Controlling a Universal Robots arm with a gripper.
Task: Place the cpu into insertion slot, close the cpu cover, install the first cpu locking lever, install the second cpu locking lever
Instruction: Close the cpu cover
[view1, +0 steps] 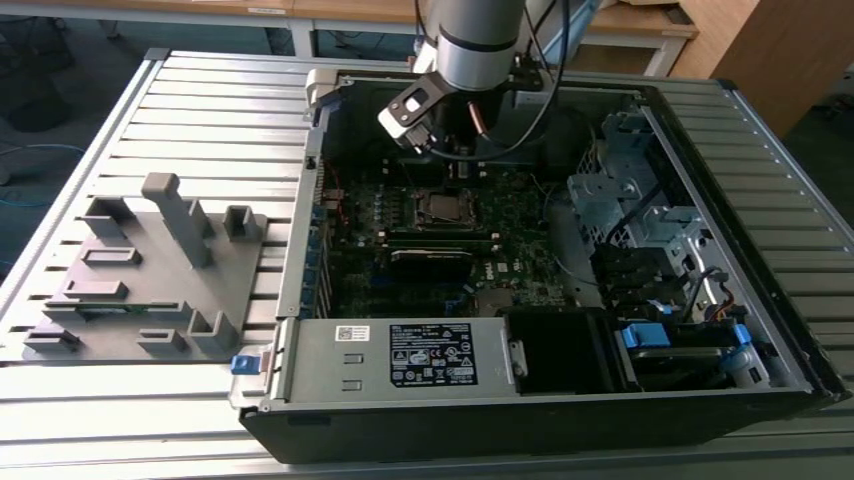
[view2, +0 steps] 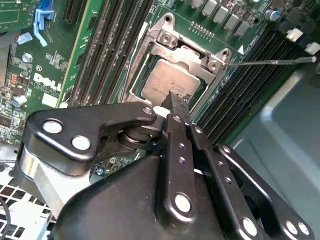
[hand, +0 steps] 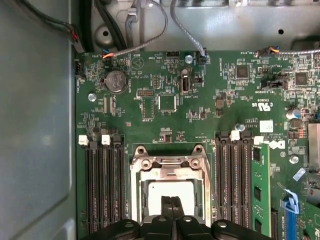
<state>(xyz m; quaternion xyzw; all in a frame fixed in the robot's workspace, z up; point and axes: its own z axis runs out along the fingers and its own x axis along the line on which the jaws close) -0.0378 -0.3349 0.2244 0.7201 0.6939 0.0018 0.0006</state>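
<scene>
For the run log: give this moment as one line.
gripper: shut, over cpu | cpu: seated under cover | cover: down

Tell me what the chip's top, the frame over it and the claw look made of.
The chip: dull grey-silver metal top, matte with soft glare. The frame: bare silvery metal, with bright reflections on its edges. The claw: black links with silvery pins and a slight sheen; coated metal or hard plastic, unclear which.
</scene>
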